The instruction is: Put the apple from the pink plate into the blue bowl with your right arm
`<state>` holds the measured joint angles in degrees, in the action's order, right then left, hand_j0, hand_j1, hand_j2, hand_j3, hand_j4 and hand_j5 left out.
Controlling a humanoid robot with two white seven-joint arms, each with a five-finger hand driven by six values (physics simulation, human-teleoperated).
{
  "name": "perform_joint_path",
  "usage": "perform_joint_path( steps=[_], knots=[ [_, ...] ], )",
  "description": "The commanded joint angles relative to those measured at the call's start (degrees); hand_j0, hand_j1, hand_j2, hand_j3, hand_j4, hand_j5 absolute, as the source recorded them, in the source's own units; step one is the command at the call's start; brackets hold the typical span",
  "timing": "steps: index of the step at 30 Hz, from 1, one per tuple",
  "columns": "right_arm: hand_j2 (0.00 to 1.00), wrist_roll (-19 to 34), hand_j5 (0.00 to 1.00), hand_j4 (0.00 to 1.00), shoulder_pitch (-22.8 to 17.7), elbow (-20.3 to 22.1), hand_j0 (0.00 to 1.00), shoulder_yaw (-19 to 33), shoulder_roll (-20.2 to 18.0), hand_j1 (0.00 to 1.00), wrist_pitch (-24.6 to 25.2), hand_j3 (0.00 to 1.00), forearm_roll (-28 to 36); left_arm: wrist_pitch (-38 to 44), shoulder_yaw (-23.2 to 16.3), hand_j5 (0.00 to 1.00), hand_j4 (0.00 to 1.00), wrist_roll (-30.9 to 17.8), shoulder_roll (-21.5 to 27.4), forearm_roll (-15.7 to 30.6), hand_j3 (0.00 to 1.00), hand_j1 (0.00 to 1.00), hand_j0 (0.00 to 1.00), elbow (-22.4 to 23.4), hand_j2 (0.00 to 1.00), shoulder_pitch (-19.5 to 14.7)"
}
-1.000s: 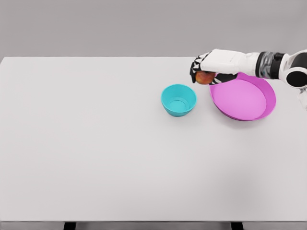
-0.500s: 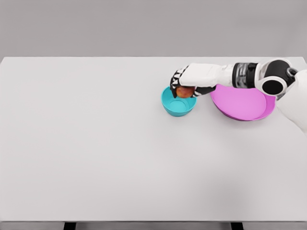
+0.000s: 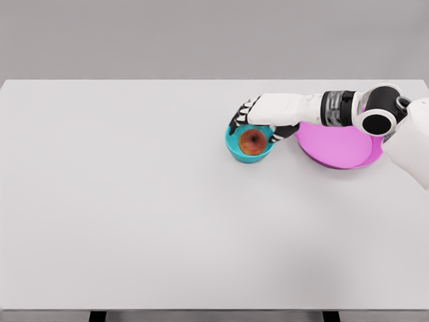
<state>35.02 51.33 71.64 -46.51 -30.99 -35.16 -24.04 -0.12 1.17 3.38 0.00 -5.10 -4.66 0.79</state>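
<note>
While the round red apple sits inside the small turquoise-blue plastic bowl, the white right hand hangs just above the bowl's far rim, palm turned downward. Its dark-jointed fingers are spread and relaxed, fanning over the left and back edge of the bowl, and they hold nothing; a gap shows between them and the apple's top. The thumb reaches down on the bowl's right side, close to the rim, though whether it touches cannot be told. The white right arm stretches in from the right edge of the picture, crossing over the back part of the shallow pink round plate, which lies just beside the bowl on its right, apparently not touching it. The plate's visible surface is bare. Both dishes rest on the wide pale grey table, toward its far right part. The apple shows a reddish-orange skin with a darker spot near its middle.
</note>
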Motion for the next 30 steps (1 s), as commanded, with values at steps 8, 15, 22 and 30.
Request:
perform_joint_path(
  steps=[8, 15, 22, 30],
  knots=[
    [1.00, -0.02, 1.00, 1.00, 0.26, 5.70, 1.00, 4.14, -1.18, 1.00, 0.16, 1.00, 0.31, -0.06, -0.03, 1.00, 1.00, -0.04, 0.00, 0.00, 1.00, 1.00, 1.00, 0.00, 1.00, 0.00],
    [1.00, -0.02, 1.00, 1.00, -9.57, 9.30, 1.00, 25.41, -11.20, 1.00, 0.16, 1.00, 1.19, 0.03, -0.03, 1.00, 1.00, 0.04, 0.00, 0.00, 1.00, 1.00, 1.00, 0.00, 1.00, 0.09],
    [1.00, -0.02, 1.00, 1.00, -25.04, 11.58, 1.00, 44.05, -9.01, 1.00, 0.16, 1.00, 1.19, 0.03, -0.03, 1.00, 1.00, 0.04, 0.00, 0.00, 1.00, 1.00, 1.00, 0.00, 1.00, 0.00],
    [1.00, -0.02, 1.00, 1.00, -30.85, 12.29, 1.00, 43.96, -8.30, 1.00, 0.16, 1.00, 1.10, 0.03, 0.06, 1.00, 1.00, 0.04, 0.00, 0.00, 1.00, 1.00, 1.00, 0.00, 1.00, 0.00]
  ],
)
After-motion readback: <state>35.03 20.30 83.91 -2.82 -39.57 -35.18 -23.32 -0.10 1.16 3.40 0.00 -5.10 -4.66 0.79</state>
